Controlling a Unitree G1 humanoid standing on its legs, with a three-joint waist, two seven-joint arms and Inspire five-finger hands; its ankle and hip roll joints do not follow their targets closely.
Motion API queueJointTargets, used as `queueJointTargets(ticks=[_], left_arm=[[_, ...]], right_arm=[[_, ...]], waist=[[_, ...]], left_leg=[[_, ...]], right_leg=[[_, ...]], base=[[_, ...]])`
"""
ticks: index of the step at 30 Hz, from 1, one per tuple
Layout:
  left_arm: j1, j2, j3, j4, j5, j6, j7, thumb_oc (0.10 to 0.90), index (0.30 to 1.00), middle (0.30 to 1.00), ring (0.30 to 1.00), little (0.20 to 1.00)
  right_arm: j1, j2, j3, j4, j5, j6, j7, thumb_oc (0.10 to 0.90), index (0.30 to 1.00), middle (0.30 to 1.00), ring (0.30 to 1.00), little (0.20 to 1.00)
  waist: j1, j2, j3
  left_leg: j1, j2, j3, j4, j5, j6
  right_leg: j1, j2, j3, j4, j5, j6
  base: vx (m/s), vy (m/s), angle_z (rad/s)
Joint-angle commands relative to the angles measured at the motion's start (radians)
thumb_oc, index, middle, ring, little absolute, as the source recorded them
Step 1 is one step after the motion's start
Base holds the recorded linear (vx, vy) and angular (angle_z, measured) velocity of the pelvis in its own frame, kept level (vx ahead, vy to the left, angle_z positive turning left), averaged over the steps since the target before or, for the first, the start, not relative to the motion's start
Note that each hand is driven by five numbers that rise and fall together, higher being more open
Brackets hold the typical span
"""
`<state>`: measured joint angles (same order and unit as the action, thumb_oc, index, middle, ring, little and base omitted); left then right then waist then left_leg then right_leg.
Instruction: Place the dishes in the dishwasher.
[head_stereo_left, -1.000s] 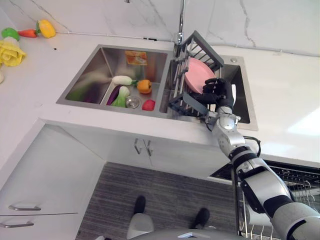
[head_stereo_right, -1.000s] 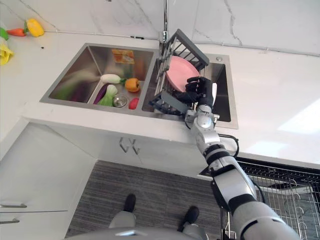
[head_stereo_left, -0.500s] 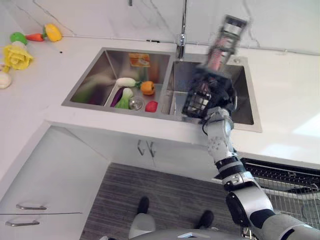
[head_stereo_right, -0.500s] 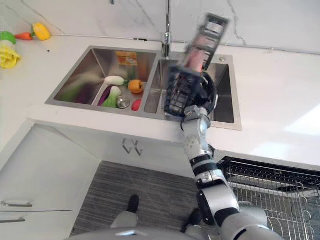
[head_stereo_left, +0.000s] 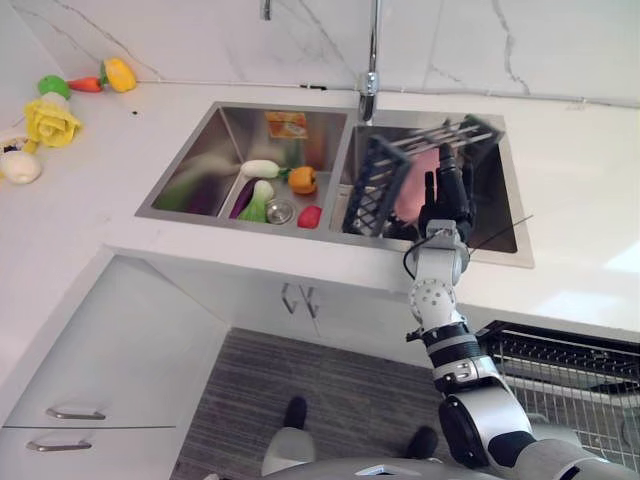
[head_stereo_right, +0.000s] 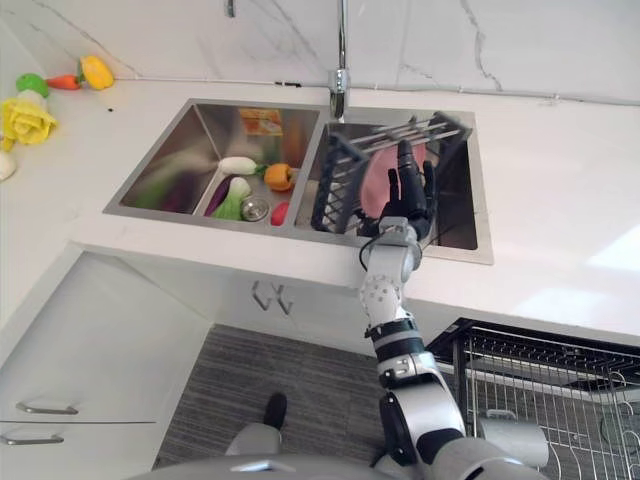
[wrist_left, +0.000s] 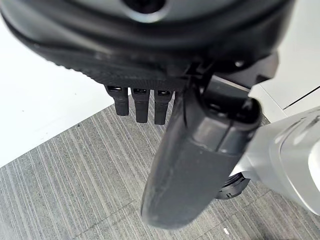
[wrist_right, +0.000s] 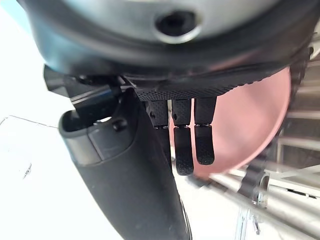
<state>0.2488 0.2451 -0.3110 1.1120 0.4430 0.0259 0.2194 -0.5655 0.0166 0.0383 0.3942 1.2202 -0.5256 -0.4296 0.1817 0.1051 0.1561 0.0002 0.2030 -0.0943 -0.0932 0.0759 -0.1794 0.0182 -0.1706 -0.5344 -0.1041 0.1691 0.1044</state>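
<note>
Countertop (head_stereo_left: 120, 200) around steel sink (head_stereo_left: 215, 150)

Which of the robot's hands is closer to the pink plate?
The right hand, its fingers straight, is right beside the pink plate in the rack. The left hand hangs over the floor.

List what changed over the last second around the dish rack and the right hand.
The dish rack was lifted and tipped up, and now sits tilted in the right basin. The right hand is now, fingers straight, in front of the pink plate. The vegetables stayed put.
</note>
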Motion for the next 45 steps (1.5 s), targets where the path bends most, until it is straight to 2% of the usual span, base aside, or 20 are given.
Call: queueJointTargets(ticks=[1, 8, 13, 21, 23, 26, 27, 29, 32, 36, 37, 40, 42, 43, 44, 45], left_arm=[[-0.016, 0.064, -0.099, 0.045, -0.001, 0.021, 0.008, 0.8, 0.9, 0.9, 0.9, 0.9], [-0.012, 0.071, -0.095, 0.039, 0.006, 0.019, 0.001, 0.8, 0.9, 0.9, 0.9, 0.9], [-0.027, 0.076, -0.088, 0.033, -0.002, 0.023, -0.007, 0.8, 0.9, 0.9, 0.9, 0.9], [-0.045, 0.079, -0.065, 0.033, -0.019, 0.03, -0.008, 0.8, 0.9, 0.9, 0.9, 0.9], [-0.046, 0.071, -0.039, 0.039, -0.053, 0.035, -0.005, 0.8, 0.9, 0.9, 0.9, 0.9], [-0.058, 0.027, 0.092, 0.091, -0.254, 0.048, 0.006, 0.8, 0.9, 0.9, 0.9, 0.9], [-0.058, 0.026, 0.093, 0.092, -0.257, 0.048, 0.006, 0.8, 0.9, 0.9, 0.9, 0.9], [-0.07, 0.0, 0.151, 0.114, -0.36, 0.051, -0.002, 0.8, 0.9, 0.9, 0.9, 0.9], [-0.072, -0.008, 0.164, 0.114, -0.381, 0.045, -0.016, 0.8, 0.9, 0.9, 0.9, 0.9], [-0.069, -0.017, 0.196, 0.098, -0.419, 0.031, -0.044, 0.8, 0.9, 0.9, 0.9, 0.9], [-0.069, -0.017, 0.195, 0.099, -0.419, 0.031, -0.044, 0.8, 0.9, 0.9, 0.9, 0.9], [-0.07, -0.04, 0.271, 0.152, -0.531, 0.033, -0.112, 0.8, 0.9, 0.9, 0.9, 0.9], [-0.073, -0.047, 0.293, 0.166, -0.57, 0.032, -0.135, 0.8, 0.9, 0.9, 0.9, 0.9], [-0.084, -0.058, 0.333, 0.182, -0.615, 0.026, -0.17, 0.8, 0.9, 0.9, 0.9, 0.9], [-0.085, -0.058, 0.332, 0.183, -0.616, 0.025, -0.171, 0.8, 0.9, 0.9, 0.9, 0.9], [-0.089, -0.06, 0.347, 0.187, -0.615, 0.018, -0.184, 0.8, 0.9, 0.9, 0.9, 0.9]], right_arm=[[-0.072, -0.023, -0.06, -0.154, -0.032, -0.04, 0.075, 0.4, 0.3, 0.3, 0.3, 0.3], [-0.076, -0.033, -0.063, -0.197, -0.021, -0.047, 0.098, 0.4, 0.3, 0.3, 0.3, 0.3], [-0.1, -0.045, -0.064, -0.319, -0.014, -0.073, 0.143, 0.4, 0.3, 0.3, 0.3, 0.3], [-0.092, -0.083, -0.046, -0.426, -0.007, -0.071, 0.19, 0.4, 0.3, 0.3, 0.3, 0.3], [-0.067, -0.089, -0.041, -0.453, -0.01, -0.062, 0.196, 0.4, 0.3, 0.3, 0.3, 0.3], [0.023, -0.11, -0.023, -0.513, -0.018, -0.021, 0.219, 0.4, 0.3, 0.3, 0.3, 0.3], [0.025, -0.11, -0.021, -0.515, -0.018, -0.021, 0.219, 0.4, 0.3, 0.3, 0.3, 0.3], [0.085, -0.135, -0.012, -0.541, -0.02, 0.013, 0.241, 0.4, 0.3, 0.3, 0.3, 0.3], [0.125, -0.169, -0.018, -0.558, -0.035, 0.036, 0.253, 0.4, 0.3, 0.3, 0.3, 0.3], [0.209, -0.277, -0.066, -0.583, -0.145, 0.079, 0.251, 0.4, 0.3, 0.3, 0.3, 0.3], [0.21, -0.277, -0.065, -0.584, -0.146, 0.08, 0.249, 0.4, 0.3, 0.3, 0.3, 0.3], [0.275, -0.364, -0.169, -0.575, -0.31, 0.128, 0.236, 0.4, 0.3, 0.3, 0.3, 0.3], [0.293, -0.378, -0.195, -0.573, -0.357, 0.14, 0.226, 0.4, 0.3, 0.3, 0.3, 0.3], [0.337, -0.419, -0.259, -0.558, -0.495, 0.17, 0.207, 0.53, 0.495, 0.495, 0.495, 0.495], [0.338, -0.418, -0.259, -0.56, -0.499, 0.172, 0.204, 0.588, 0.582, 0.582, 0.582, 0.582], [0.369, -0.451, -0.298, -0.549, -0.605, 0.196, 0.2, 0.8, 0.9, 0.9, 0.9, 0.9]], waist=[[0.035, -0.022, 0.002], [0.025, -0.016, -0.012], [0.015, -0.023, -0.033], [0.0, -0.047, -0.072], [-0.005, -0.05, -0.083], [-0.025, -0.062, -0.107], [-0.026, -0.061, -0.107], [-0.048, -0.07, -0.123], [-0.066, -0.073, -0.131], [-0.111, -0.078, -0.14], [-0.109, -0.078, -0.141], [-0.163, -0.082, -0.145], [-0.171, -0.083, -0.146], [-0.192, -0.086, -0.145], [-0.189, -0.085, -0.145], [-0.197, -0.083, -0.142]], left_leg=[[0.062, -0.032, 0.041, 0.011, -0.127, 0.053], [0.076, -0.03, 0.052, 0.012, -0.131, 0.05], [0.096, -0.024, 0.062, 0.014, -0.139, 0.051], [0.115, -0.028, 0.073, 0.017, -0.144, 0.058], [0.126, -0.028, 0.078, 0.018, -0.15, 0.061], [0.147, -0.031, 0.092, 0.022, -0.16, 0.067], [0.148, -0.031, 0.093, 0.022, -0.16, 0.067], [0.164, -0.033, 0.108, 0.026, -0.168, 0.072], [0.171, -0.034, 0.121, 0.028, -0.174, 0.076], [0.184, -0.043, 0.151, 0.023, -0.181, 0.086], [0.184, -0.043, 0.153, 0.023, -0.181, 0.086], [0.201, -0.061, 0.19, 0.022, -0.192, 0.102], [0.205, -0.066, 0.203, 0.021, -0.196, 0.106], [0.208, -0.075, 0.217, 0.02, -0.199, 0.112], [0.209, -0.075, 0.219, 0.02, -0.2, 0.112], [0.216, -0.075, 0.226, 0.02, -0.207, 0.115]], right_leg=[[0.05, -0.057, 0.051, 0.037, -0.134, 0.054], [0.064, -0.055, 0.054, 0.033, -0.136, 0.052], [0.074, -0.05, 0.068, 0.033, -0.141, 0.048], [0.079, -0.05, 0.084, 0.04, -0.145, 0.043], [0.081, -0.05, 0.091, 0.045, -0.148, 0.041], [0.085, -0.051, 0.1, 0.055, -0.154, 0.038], [0.086, -0.051, 0.1, 0.055, -0.154, 0.038], [0.086, -0.05, 0.116, 0.059, -0.154, 0.037], [0.078, -0.05, 0.134, 0.064, -0.153, 0.037], [0.051, -0.049, 0.17, 0.069, -0.143, 0.042], [0.05, -0.049, 0.172, 0.069, -0.143, 0.042], [0.021, -0.048, 0.226, 0.07, -0.123, 0.053], [0.014, -0.048, 0.241, 0.069, -0.118, 0.056], [0.001, -0.051, 0.256, 0.066, -0.106, 0.06], [0.0, -0.051, 0.258, 0.066, -0.106, 0.06], [-0.001, -0.048, 0.264, 0.065, -0.105, 0.063]], base=[[0.01, -0.001, -0.05], [0.0, -0.003, -0.06], [0.0, 0.001, -0.02], [-0.01, 0.012, -0.1], [-0.01, 0.035, -0.13], [0.01, 0.041, -0.13], [0.01, 0.026, -0.15], [0.01, 0.027, -0.21], [-0.01, 0.029, -0.21], [-0.01, 0.03, -0.18], [-0.03, 0.028, -0.44], [-0.03, 0.043, -0.43], [-0.04, 0.038, -0.36], [-0.04, 0.039, -0.47], [-0.03, 0.033, -0.51], [-0.04, 0.029, -0.48]])
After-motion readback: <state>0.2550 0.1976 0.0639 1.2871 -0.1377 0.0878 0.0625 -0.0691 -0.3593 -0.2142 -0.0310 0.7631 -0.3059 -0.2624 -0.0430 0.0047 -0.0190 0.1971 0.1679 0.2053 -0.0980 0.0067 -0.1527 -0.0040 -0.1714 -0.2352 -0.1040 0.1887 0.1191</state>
